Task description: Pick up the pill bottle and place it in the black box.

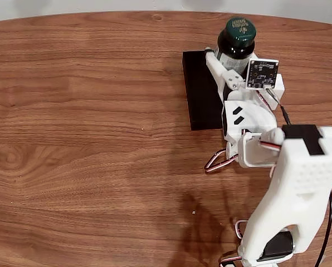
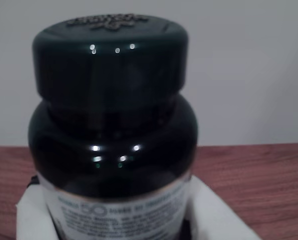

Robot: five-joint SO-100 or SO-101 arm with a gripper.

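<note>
While our gripper (image 1: 231,62) clamps the pill bottle (image 1: 237,39) at its labelled body, upright over the black box (image 1: 202,97), we judge it rigid, light, glossy, likely slippery.

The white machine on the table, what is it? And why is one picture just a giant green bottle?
That white machine is a small robot arm standing on a wooden table. At its end is a gripper, a claw with two fingers. The fixed view looks down from above. There the claw is closed around a dark green pill bottle, holding it upright over a flat black box. The wrist view comes from a tiny camera riding on the claw, so the pill bottle looks huge. White finger parts show beside it.
</note>
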